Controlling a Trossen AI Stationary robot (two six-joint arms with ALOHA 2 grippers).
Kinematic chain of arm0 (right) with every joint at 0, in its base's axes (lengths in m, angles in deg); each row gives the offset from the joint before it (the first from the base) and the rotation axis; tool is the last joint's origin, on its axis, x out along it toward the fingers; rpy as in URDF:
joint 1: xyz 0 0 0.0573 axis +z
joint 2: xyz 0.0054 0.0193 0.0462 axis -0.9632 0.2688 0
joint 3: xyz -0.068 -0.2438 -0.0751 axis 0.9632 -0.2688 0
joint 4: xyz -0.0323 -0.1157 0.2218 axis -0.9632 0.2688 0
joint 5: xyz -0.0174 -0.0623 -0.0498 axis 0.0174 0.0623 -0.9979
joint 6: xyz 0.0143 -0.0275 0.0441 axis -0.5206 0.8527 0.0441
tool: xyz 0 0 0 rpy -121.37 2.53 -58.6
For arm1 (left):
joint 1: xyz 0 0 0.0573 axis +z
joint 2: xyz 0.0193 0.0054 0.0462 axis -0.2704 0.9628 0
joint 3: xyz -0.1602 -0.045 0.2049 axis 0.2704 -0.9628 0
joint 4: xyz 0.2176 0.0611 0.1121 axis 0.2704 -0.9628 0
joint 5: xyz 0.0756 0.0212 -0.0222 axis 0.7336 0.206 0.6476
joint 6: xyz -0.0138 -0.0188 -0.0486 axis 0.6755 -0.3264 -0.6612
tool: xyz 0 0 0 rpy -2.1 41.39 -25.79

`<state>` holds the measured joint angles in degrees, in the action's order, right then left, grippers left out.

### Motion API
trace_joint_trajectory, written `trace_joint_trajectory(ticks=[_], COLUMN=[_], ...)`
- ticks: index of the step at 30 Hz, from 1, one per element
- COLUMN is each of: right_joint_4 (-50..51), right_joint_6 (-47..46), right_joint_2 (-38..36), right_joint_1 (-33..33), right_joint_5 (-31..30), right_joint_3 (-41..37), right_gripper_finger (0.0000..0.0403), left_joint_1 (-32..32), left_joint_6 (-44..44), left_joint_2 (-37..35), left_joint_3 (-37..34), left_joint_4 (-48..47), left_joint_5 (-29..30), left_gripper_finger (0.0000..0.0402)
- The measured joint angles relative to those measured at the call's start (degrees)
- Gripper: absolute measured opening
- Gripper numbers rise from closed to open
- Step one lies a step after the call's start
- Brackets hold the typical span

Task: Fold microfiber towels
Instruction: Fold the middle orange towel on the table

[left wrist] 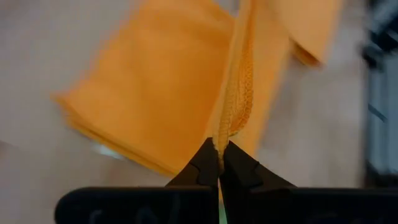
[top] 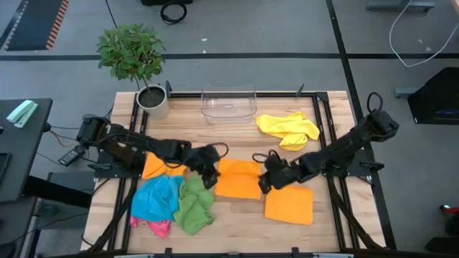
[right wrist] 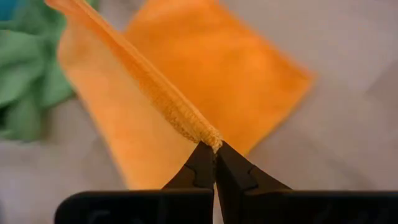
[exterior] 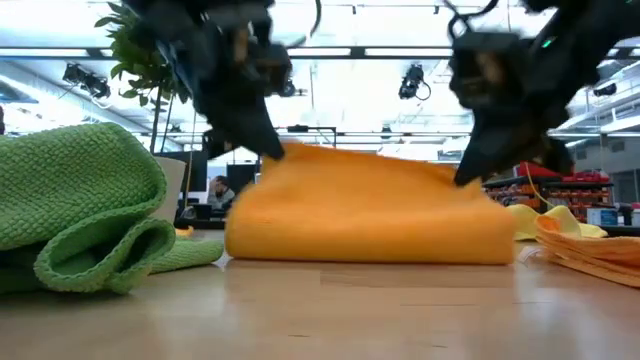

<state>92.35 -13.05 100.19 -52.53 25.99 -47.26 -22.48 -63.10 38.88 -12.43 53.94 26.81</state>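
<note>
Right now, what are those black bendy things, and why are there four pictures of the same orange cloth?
Those are two robot arms, each ending in a pincher with two fingers. One picture looks straight down at the wooden table, one looks level across it, and two come from little cameras on the arms' wrists.

Both pinchers hold the same thing: the orange towel in the middle. The left gripper is shut on one edge and the right gripper is shut on another, so the towel is lifted a bit, as the level picture shows.

Also on the table: a folded orange towel, a yellow towel, a green towel, a blue towel, a pink towel, another orange one under the left arm, a clear plastic bin and a potted plant.
</note>
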Motion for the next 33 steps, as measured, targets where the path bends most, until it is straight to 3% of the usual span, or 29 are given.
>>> trace_joint_trajectory(ticks=[8, 18, 21, 33], right_joint_4=[1.18, -0.45, -1.61, 0.41], right_joint_6=[11.21, 15.25, 16.43, 18.7], right_joint_2=[0.02, 3.19, 3.66, -3.25], right_joint_1=[-10.81, -13.22, -13.68, -19.54], right_joint_5=[5.18, 8.39, 8.41, 8.83], right_joint_3=[0.04, 0.09, 0.07, 0.04], right_gripper_finger=[0.0005, 0.0012, 0.0033, 0.0166], left_joint_1=[4.73, 6.95, 7.61, 10.8], left_joint_6=[1.9, 2.6, 2.59, 2.11], left_joint_2=[5.85, 6.73, 6.73, 2.78], left_joint_3=[0.0, 0.02, 0.02, 0.0], left_joint_4=[-0.2, -0.39, -0.79, -3.67], left_joint_5=[0.2, 0.13, -0.08, -2.12], left_gripper_finger=[0.0006, 0.0006, 0.0013, 0.0121])
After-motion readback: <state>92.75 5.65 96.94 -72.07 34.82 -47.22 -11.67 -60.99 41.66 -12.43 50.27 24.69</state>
